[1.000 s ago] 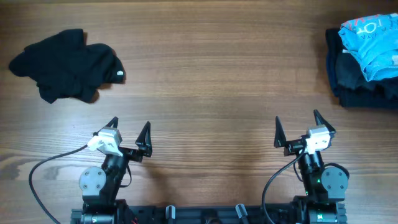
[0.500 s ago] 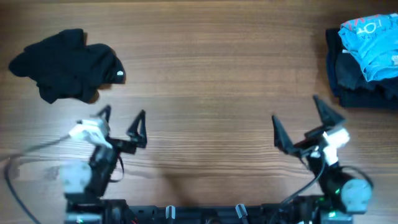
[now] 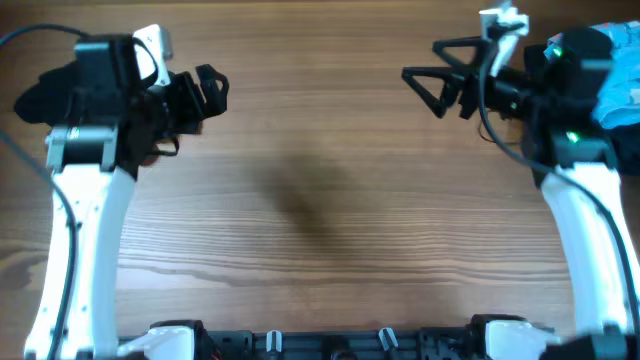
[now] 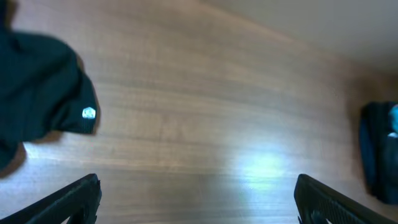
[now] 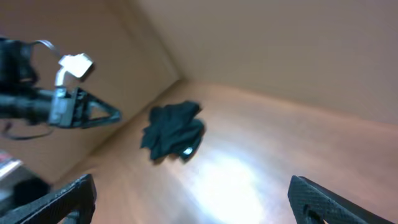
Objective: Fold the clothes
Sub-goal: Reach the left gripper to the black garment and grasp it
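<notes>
The black T-shirt (image 4: 37, 93) lies crumpled on the wooden table, its small white tag (image 4: 89, 113) at its right edge. In the overhead view my raised left arm covers most of it; a dark part (image 3: 32, 100) shows at the far left. It also shows in the right wrist view (image 5: 174, 130). My left gripper (image 3: 205, 98) is open and empty, held above the table just right of the shirt, and shows in its wrist view (image 4: 199, 202). My right gripper (image 3: 420, 62) is open and empty, held high at the far right, and shows in its wrist view (image 5: 193, 202).
The light blue garment (image 3: 625, 95) on the dark navy stack sits at the far right edge, mostly hidden by my right arm. The stack also shows in the left wrist view (image 4: 379, 149). Bare wooden table (image 3: 320, 200) lies between the arms.
Both arms rose from the near edge and swung toward the far side. The left gripper now hangs by the T-shirt and the right one by the stack. Both stayed open.
</notes>
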`<state>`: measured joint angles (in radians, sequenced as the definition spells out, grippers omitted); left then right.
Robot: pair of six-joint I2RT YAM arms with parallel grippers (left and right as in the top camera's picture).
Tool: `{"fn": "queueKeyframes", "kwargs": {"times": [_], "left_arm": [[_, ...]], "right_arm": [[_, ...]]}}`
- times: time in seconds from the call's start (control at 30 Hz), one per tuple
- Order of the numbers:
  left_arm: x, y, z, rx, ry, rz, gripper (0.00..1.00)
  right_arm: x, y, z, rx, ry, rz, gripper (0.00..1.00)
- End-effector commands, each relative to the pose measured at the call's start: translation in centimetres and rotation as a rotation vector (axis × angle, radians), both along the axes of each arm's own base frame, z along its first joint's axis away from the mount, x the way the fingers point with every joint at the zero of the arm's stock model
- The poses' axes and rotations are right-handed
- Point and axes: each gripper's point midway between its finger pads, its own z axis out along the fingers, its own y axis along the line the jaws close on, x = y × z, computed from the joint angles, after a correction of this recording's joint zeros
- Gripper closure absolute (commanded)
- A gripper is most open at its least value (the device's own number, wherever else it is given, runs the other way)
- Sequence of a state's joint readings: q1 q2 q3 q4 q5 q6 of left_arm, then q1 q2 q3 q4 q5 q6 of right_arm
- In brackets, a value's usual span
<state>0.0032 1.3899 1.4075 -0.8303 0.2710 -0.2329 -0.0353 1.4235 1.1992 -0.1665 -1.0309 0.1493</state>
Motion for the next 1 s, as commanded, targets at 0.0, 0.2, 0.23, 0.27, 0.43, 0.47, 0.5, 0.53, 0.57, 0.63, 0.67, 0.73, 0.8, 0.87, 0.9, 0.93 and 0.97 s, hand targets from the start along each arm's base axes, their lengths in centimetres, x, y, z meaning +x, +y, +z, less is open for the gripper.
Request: {"fn": "queueKeyframes", "kwargs": {"times": [0.0, 0.2, 0.23, 0.27, 0.43, 0.47, 0.5, 0.53, 0.57, 0.63, 0.67, 0.73, 0.8, 0.87, 0.9, 0.93, 0.97], "left_arm": [[2.0, 1.6, -3.6, 0.074, 0.085, 0.044, 0.0], [4.0, 7.4, -9.1, 0.34, 0.206, 0.25, 0.0], [4.2, 8.3, -10.4, 0.37, 0.236, 0.28, 0.0], [4.4, 9.0, -11.2, 0.383, 0.254, 0.31, 0.0], [5.4, 12.1, -17.2, 0.366, 0.365, 0.463, 0.06], [5.6, 12.5, -18.2, 0.364, 0.379, 0.472, 0.08], [5.8, 12.7, -19.0, 0.366, 0.389, 0.473, 0.08], [5.9, 12.8, -19.7, 0.367, 0.397, 0.474, 0.08], [6.1, 12.9, -20.3, 0.366, 0.401, 0.475, 0.08], [6.4, 12.9, -21.1, 0.366, 0.403, 0.474, 0.08], [6.6, 12.9, -21.4, 0.366, 0.401, 0.475, 0.08], [7.1, 13.0, -21.6, 0.364, 0.387, 0.478, 0.09], [7.7, 13.0, -21.4, 0.36, 0.362, 0.483, 0.17], [8.0, 13.1, -21.3, 0.358, 0.347, 0.485, 0.21], [8.0, 13.1, -21.3, 0.358, 0.346, 0.486, 0.21], [8.0, 13.1, -21.4, 0.358, 0.349, 0.485, 0.21], [8.0, 13.1, -21.6, 0.359, 0.353, 0.484, 0.21]], "right_arm": [[0.8, 1.1, -3.6, 0.073, 0.162, 0.1, 0.0], [2.0, 1.3, -9.4, 0.106, 0.34, 0.132, 0.0], [2.2, 1.2, -10.1, 0.101, 0.365, 0.119, 0.0], [2.4, 1.1, -10.8, 0.091, 0.386, 0.098, 0.01], [2.3, 0.9, -12.5, 0.019, 0.399, 0.061, 0.05], [2.3, 0.8, -12.9, 0.002, 0.409, 0.045, 0.06], [2.4, 0.8, -13.2, -0.013, 0.419, 0.032, 0.06], [2.4, 0.9, -13.5, -0.025, 0.425, 0.022, 0.06], [2.4, 1.0, -13.8, -0.04, 0.434, 0.013, 0.06], [2.4, 1.1, -14.1, -0.054, 0.438, 0.005, 0.07], [2.3, 1.3, -14.1, -0.057, 0.435, 0.009, 0.08], [2.3, 1.4, -14.1, -0.067, 0.418, 0.02, 0.12], [2.2, 1.4, -14.2, -0.068, 0.421, 0.02, 0.22], [2.0, 1.4, -14.4, -0.075, 0.42, 0.025, 0.25], [1.9, 1.4, -14.6, -0.084, 0.421, 0.025, 0.25], [2.0, 1.1, -15.0, -0.097, 0.435, 0.008, 0.25], [2.0, 0.9, -15.3, -0.112, 0.448, -0.008, 0.25]]}}
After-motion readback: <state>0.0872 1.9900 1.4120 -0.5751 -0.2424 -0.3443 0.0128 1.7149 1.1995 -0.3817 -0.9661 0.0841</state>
